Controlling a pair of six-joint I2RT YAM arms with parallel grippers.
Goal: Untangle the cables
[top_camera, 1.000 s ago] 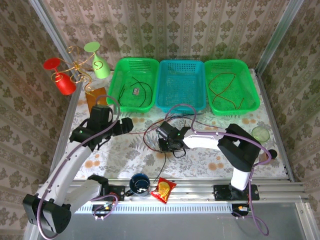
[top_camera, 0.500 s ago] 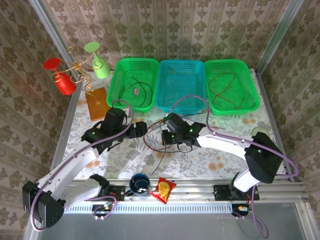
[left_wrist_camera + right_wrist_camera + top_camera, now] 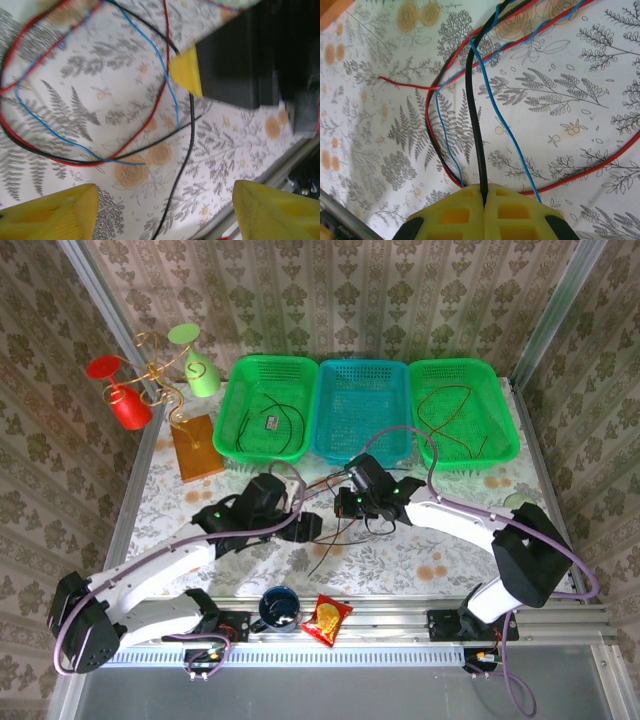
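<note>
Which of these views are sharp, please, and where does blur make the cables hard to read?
Left wrist: soft, the left fingers out of focus, cable colours readable. Right wrist: crisp, the black cable clear down to the shut right fingers. Top external: evenly lit and sharp, but the cables look hair-thin.

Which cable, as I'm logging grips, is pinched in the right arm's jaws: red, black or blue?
The black cable: it alone runs into the right gripper, whose jaws are shut on it. The red cable and blue cable pass beside it.
</note>
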